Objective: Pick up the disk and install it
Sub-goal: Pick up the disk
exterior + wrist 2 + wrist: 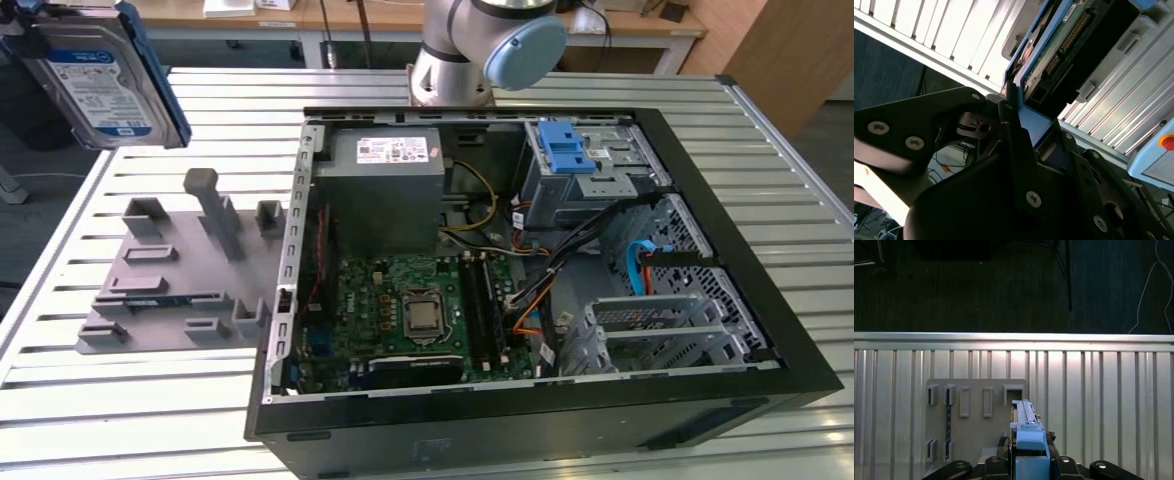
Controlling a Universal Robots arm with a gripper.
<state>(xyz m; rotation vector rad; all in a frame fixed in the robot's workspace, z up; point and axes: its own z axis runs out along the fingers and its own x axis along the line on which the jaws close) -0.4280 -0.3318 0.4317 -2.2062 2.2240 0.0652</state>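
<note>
- Silver top plate with a white-and-blue label, framed in bright blue plastic: the disk [100, 72]. It sits at the exterior view's upper left, tilted and held clear of the slatted metal counter [120, 400].
- Blue carrier [1029, 440]: the disk's plastic frame, seen edge-on in the first wrist view.
- Green circuit board [1054, 52]: the disk's underside, with a row of connector pins, in the second wrist view.
- Pincer [1026, 122]: black fingers pressed onto one end of the blue carrier, pinching the disk.
- Grey slotted fixture [979, 415]: lies on the counter, beneath the disk in the first wrist view.
- Open computer case [534, 430]: lies towards the exterior view's right, well apart from the disk. Inside are a grey power-supply box [387, 185], a green motherboard [414, 310] and a blue drive-bay latch [567, 150].
- Robot arm [481, 45]: stands behind the case.
</note>
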